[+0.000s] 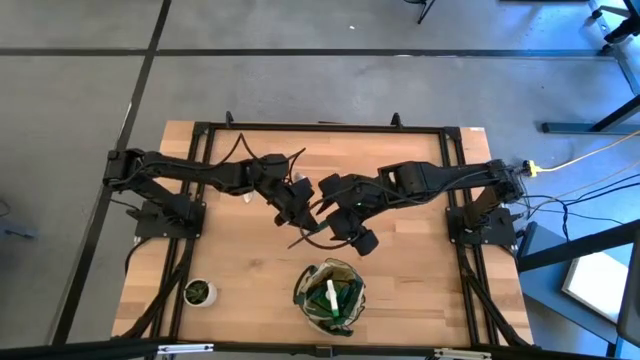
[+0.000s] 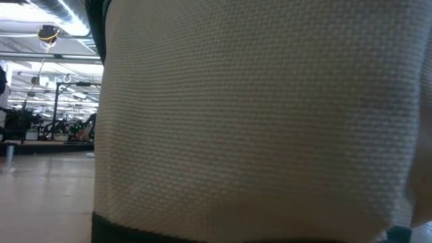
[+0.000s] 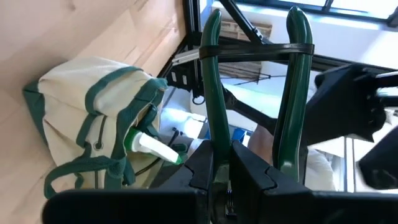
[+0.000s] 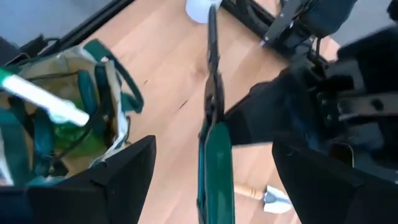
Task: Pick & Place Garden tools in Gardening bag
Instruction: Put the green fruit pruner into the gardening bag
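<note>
Shears mid-air, handover risk.
Left gripper (image 1: pixel 297 212) jaws shut on the pruning shears (image 3: pixel 249 93) above mid-tabletop; right gripper (image 1: pixel 345 222) jaws wide, empty. A misaligned pass could drop them short of the bag (image 1: pixel 329 296) at the near edge.

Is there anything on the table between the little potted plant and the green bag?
No. From above, only bare wood shows between the potted plant and the bag. The shears hang in the left tool, farther up the table.

Workshop, grey floor (image 1: pixel 300 90).
Dark seams cross it; wooden bench (image 1: pixel 250 280) in black frame; ceiling strip lights (image 2: pixel 40 47).
</note>
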